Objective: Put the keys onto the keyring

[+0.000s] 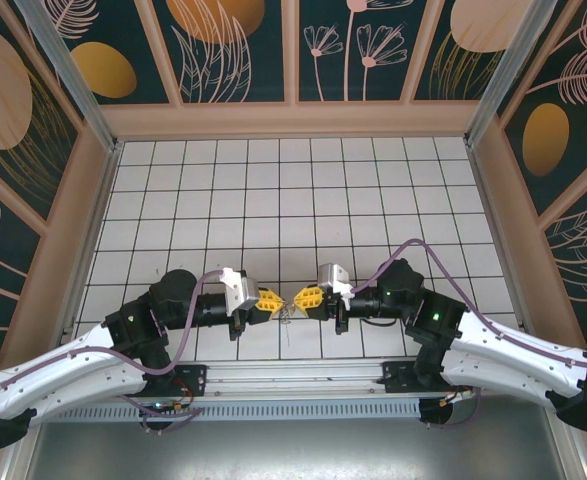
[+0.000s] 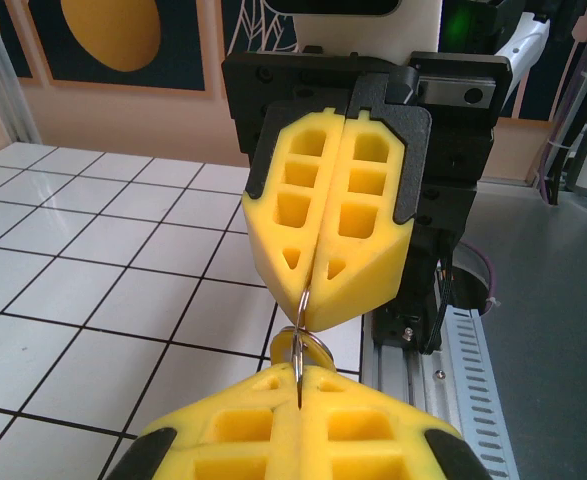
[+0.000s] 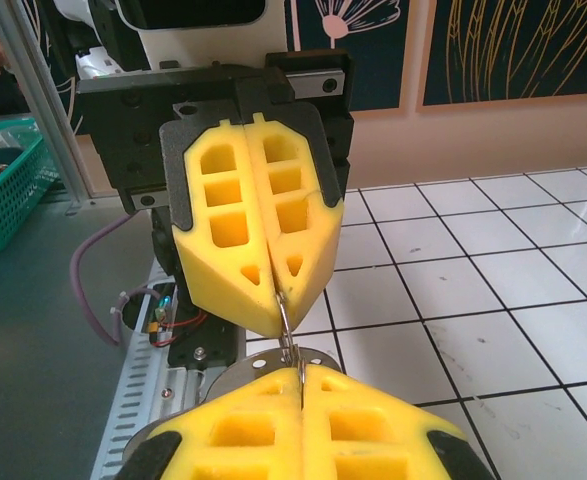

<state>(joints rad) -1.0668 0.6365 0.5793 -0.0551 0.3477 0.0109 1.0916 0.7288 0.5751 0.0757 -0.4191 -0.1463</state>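
Clamping shut on the keys (image 2: 299, 350) from opposite sides: left gripper (image 1: 273, 301) and right gripper (image 1: 301, 299), meeting tip to tip. Hanging between both tips, well above the tiled table (image 1: 273, 190), near the arm bases.

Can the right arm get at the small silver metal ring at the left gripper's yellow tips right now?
Looks like yes: the right gripper, shut, meets the left gripper tip to tip, and the small silver metal ring seems pinched by both; nothing lies between.
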